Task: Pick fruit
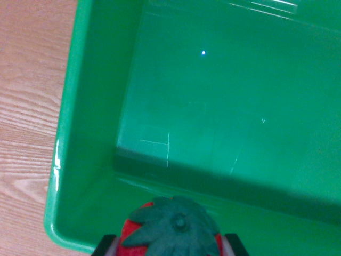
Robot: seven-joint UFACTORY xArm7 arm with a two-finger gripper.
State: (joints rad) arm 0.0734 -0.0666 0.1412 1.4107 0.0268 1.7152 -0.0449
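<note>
A red strawberry with a dark green leafy top sits at the bottom edge of the wrist view, held between my gripper's two black fingers. My gripper is shut on it. Only the finger tips show at either side of the fruit. Directly below and beyond the strawberry lies a green plastic bin, and the fruit hangs over the bin's near corner. The bin's floor shows nothing in it.
A wooden tabletop runs along the wrist view's left, outside the bin's rim. The bin's inner walls slope down to a flat scratched floor that fills most of the view.
</note>
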